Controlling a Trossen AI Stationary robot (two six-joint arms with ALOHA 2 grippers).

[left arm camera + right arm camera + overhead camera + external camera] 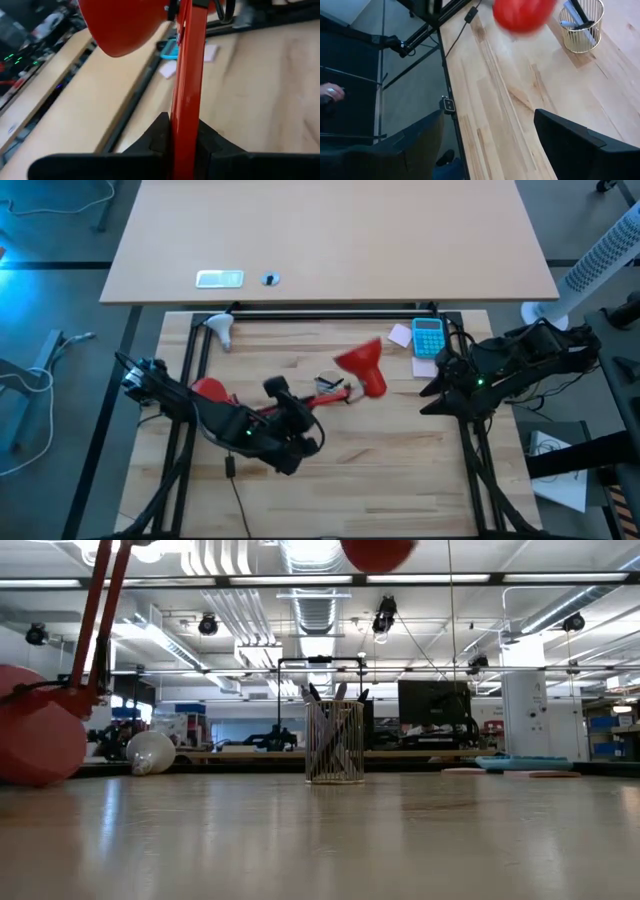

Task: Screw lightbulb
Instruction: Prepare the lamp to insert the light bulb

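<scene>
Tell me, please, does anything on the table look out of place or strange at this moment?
Yes. The lightbulb lies loose at the table's far left corner, far from the red lamp shade. The left end effector clamps the lamp's red arm, with the shade raised above the table.

A red desk lamp (362, 366) is held above the middle of the wooden table (380, 470), its cone shade pointing toward a blue calculator (428, 337) and pink sticky notes (400, 335) (all near the far edge). A wire pen holder (334, 741) stands upright.
</scene>
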